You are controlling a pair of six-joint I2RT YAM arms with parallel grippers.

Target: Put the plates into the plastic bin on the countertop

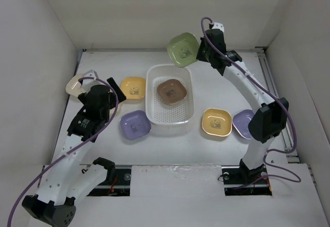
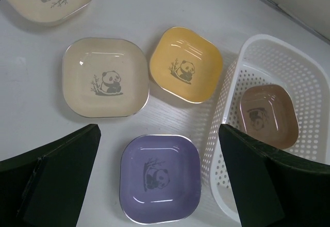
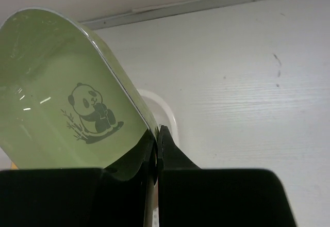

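Plate — green, aslant in right gripper

My left arm and right arm are white links with black joints; purple cables loop along both; my left gripper has flat black fingers.

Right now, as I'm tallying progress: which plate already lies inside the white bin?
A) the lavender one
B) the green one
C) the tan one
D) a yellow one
C: the tan plate lies on the perforated floor of the plastic bin, whereas the green plate is pinched by its rim in the right gripper, not yet in the bin.
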